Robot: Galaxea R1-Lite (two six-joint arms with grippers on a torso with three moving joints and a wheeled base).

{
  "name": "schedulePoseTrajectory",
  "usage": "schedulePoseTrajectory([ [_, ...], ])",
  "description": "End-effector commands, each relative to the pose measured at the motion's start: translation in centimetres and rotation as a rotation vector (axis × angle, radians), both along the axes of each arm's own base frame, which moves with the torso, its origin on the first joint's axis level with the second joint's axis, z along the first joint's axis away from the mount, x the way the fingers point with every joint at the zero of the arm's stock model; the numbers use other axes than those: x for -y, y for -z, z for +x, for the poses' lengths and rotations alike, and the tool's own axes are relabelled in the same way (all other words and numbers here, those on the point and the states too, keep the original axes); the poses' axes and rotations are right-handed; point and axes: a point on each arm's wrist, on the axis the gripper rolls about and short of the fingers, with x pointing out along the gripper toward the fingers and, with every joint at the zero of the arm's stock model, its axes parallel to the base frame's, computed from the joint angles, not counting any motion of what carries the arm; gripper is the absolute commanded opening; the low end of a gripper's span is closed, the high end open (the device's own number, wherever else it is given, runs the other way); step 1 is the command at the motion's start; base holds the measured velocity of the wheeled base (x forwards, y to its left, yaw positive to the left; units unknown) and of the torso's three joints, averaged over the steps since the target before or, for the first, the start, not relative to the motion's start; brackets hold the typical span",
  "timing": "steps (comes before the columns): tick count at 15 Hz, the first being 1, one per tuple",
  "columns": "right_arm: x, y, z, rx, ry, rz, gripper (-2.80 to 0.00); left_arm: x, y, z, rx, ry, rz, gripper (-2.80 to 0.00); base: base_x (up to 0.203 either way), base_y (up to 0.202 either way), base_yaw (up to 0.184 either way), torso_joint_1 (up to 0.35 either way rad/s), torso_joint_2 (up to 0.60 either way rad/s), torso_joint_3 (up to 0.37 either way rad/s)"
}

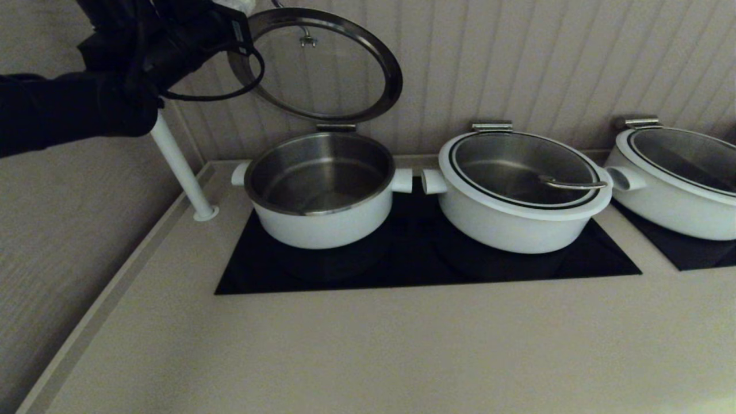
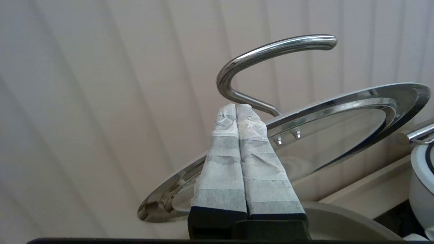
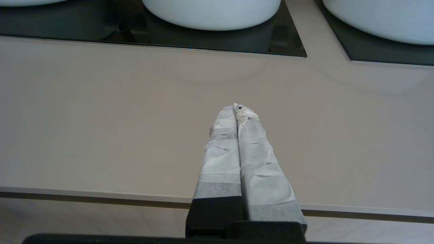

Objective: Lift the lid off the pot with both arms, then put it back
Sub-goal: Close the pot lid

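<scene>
A: Where is the left pincer [image 2: 236,107] now?

B: It is high at the back, beside the wall. Its two taped fingers [image 2: 222,162] are pressed together with nothing between them. The tips are at the foot of the wire handle [image 2: 271,51], touching it or nearly so; I cannot tell which. The lid [image 1: 322,63] stands up almost vertical on its hinge, above the back edge of the pot [image 1: 322,190].

A: And the right pincer [image 3: 236,107]?

B: It is also closed and empty. It is held roughly level, high above the bare worktop [image 3: 101,118] near its front edge, well apart from the pot.

A: So which step is this?

B: I think the lid is fully lifted and the step now is to put it back. To do it well, the left pincer should push or hook the handle gently and follow the arc of the hinge, not pull straight down. It should go slowly near the end, so the glass does not fall on the rim.

A: How many things do you count?

B: Three white pots: one open, and a middle pot [image 1: 520,195] and a right pot [image 1: 675,178] that are covered. Three lids, one raised. Two dark cooktops [image 1: 414,259]. One white pole [image 1: 181,167] at the left corner. Two arms, only the left one seen from the head.
</scene>
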Motion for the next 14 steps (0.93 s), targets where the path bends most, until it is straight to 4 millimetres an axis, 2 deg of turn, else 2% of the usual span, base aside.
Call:
schedulePoseTrajectory([
  [1,0.0,0.0,0.0,-0.001,-0.002,-0.001,-2.80,0.2,1.1,1.0,0.000,0.023,0.011,-2.80,0.000,0.000,0.000,0.000,0.00,0.000],
  [7,0.0,0.0,0.0,0.001,0.000,-0.001,-2.80,0.5,2.3,2.0,-0.006,0.045,0.022,-2.80,0.000,0.000,0.000,0.000,0.00,0.000],
  [14,0.0,0.0,0.0,-0.001,-0.002,-0.001,-2.80,0.4,1.6,1.9,0.069,0.044,0.012,-2.80,0.000,0.000,0.000,0.000,0.00,0.000],
])
